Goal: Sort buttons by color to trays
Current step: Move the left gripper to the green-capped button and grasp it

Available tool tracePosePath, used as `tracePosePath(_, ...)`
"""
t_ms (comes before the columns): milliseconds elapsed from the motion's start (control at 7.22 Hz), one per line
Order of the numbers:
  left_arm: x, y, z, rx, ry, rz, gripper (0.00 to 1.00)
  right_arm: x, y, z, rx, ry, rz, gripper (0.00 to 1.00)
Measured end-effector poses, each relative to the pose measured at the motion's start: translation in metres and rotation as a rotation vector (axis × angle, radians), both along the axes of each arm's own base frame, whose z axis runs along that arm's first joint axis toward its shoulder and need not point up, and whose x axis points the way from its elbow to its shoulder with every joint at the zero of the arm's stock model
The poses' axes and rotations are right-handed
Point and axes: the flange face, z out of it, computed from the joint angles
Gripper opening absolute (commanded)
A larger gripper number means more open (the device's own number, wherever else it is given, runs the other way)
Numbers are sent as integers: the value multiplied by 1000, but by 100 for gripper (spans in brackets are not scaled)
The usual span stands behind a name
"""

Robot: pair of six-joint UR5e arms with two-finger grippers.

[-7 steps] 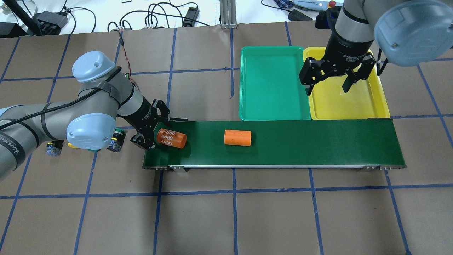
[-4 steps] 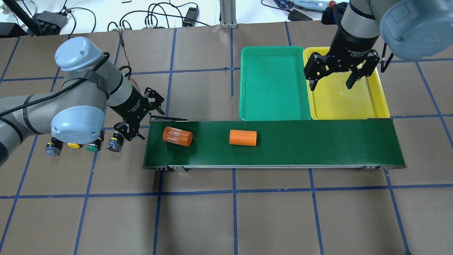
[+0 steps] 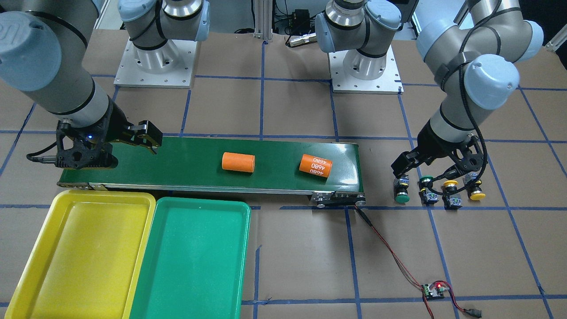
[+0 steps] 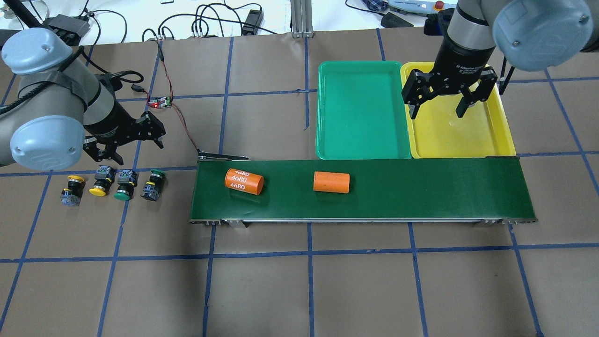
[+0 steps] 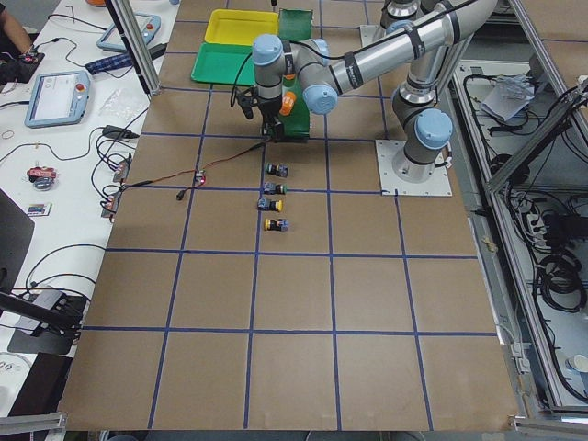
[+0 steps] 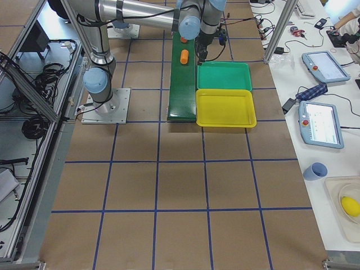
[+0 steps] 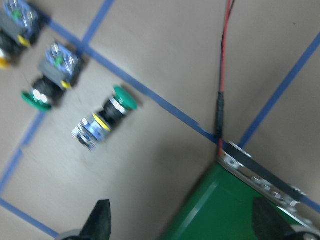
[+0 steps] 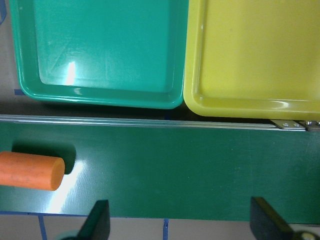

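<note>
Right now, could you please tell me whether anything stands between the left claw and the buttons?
Nothing visible does: the left claw hangs open over the row of buttons, with only air between them.

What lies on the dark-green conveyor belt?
Two orange cylinders: a plain cylinder and a cylinder marked 4680. From overhead the conveyor belt is uncovered, so nothing is hidden.

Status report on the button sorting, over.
Left gripper, right gripper open, empty. Four buttons on table beside belt; green tray, yellow tray empty. Two orange cylinders on belt.
</note>
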Motion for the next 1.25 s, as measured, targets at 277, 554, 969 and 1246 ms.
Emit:
tracePosePath(277, 23, -3, -22, 35, 20, -174, 100, 2, 6, 5, -12, 2, 4, 100)
tracePosePath(554, 25, -5, -48, 72, 53, -381, 100, 1, 8, 11, -20, 16, 10, 100)
tracePosePath(969, 26, -4, -88, 108, 94, -602, 100, -6, 21, 19, -20, 91, 23, 100)
tracePosePath(1246, 27, -4, -115, 108, 96, -643, 85, -1, 23, 20, -23, 62, 21, 100)
